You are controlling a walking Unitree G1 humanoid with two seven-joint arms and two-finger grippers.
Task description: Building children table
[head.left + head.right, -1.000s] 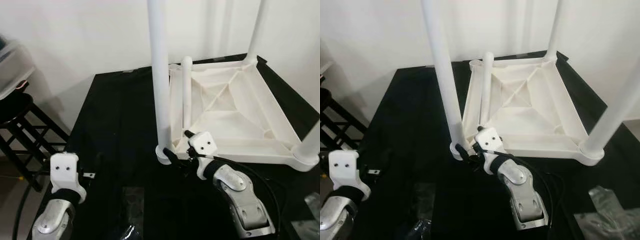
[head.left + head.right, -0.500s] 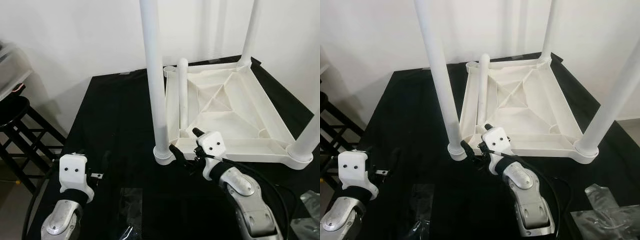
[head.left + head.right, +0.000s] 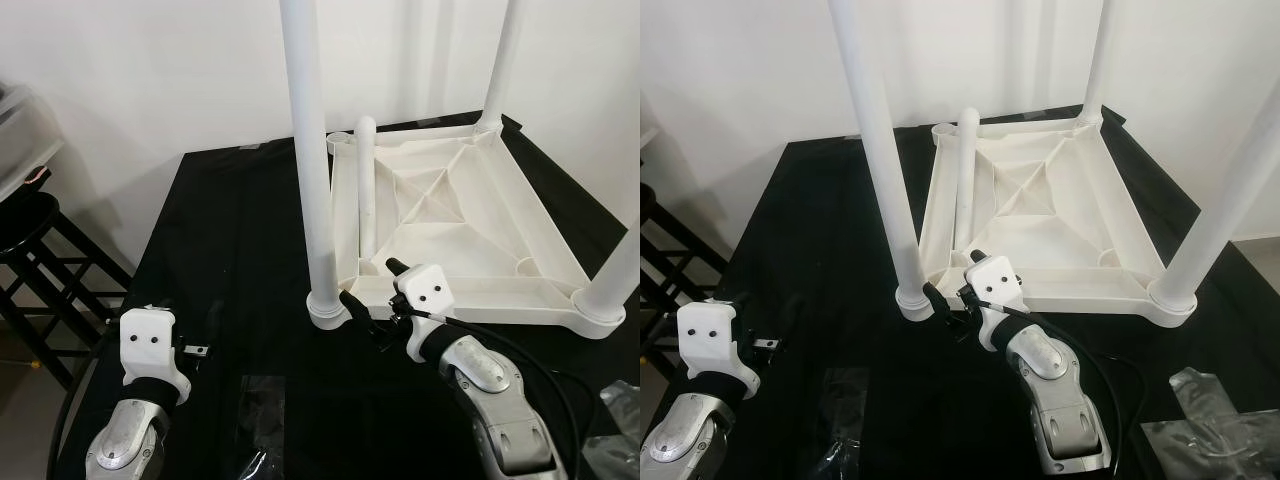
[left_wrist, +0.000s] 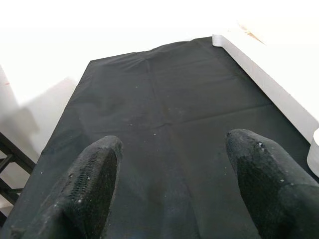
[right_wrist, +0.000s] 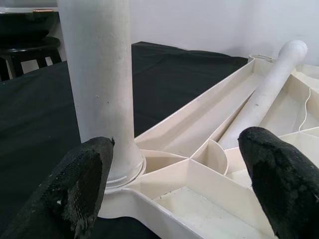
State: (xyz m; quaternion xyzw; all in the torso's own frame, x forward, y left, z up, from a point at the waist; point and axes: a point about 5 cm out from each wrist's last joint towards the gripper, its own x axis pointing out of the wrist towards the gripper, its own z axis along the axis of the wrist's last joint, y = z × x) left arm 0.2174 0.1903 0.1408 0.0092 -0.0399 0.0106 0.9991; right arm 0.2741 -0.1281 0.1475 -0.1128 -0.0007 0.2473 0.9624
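Observation:
A white children's table [image 3: 455, 215] lies upside down on a black-covered bench [image 3: 235, 250]. Three white legs stand upright in its corners: near left [image 3: 308, 150], far right [image 3: 498, 70] and near right [image 3: 1230, 190]. A loose fourth leg [image 3: 366, 185] lies inside the underside, its tip near the empty far-left socket [image 3: 942, 131]. My right gripper [image 3: 372, 287] is open at the near-left corner, one finger [image 5: 82, 186] beside that leg's base, the other finger [image 5: 279, 174] over the table's frame. My left gripper [image 4: 174, 184] is open over bare black cloth at the bench's near left.
A black stool [image 3: 30, 225] stands left of the bench, with a clear bin [image 3: 20, 125] above it. Crumpled clear plastic lies on the bench's near side [image 3: 262, 405] and at the near right [image 3: 1210, 420]. A white wall is close behind.
The camera shifted a little over the last second, so the whole picture moved. Both grippers hold about the same places relative to the table, still open.

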